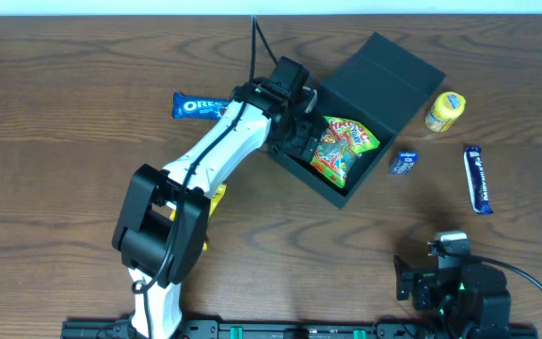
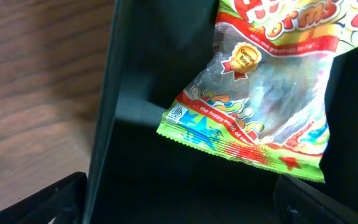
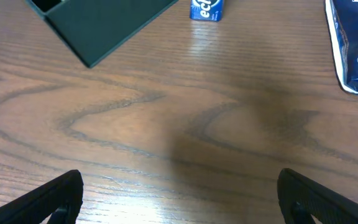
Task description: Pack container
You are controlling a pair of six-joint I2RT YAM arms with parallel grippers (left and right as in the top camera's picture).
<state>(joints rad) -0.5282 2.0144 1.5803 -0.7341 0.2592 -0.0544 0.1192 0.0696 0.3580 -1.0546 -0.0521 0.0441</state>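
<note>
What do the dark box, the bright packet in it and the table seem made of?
The dark box looks like matte cardboard: flat panels, crisp edges, no shine. The bright packet looks like thin glossy plastic film: partly see-through, crinkled, zigzag-cut edge. The table shows brown wood grain with soft sheen; solid wood or laminate, I cannot tell.

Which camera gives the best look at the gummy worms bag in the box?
Left wrist: the gummy bag fills the frame, print readable, lying inside the container. Overhead shows it small beside the left gripper. Right wrist misses it.
</note>
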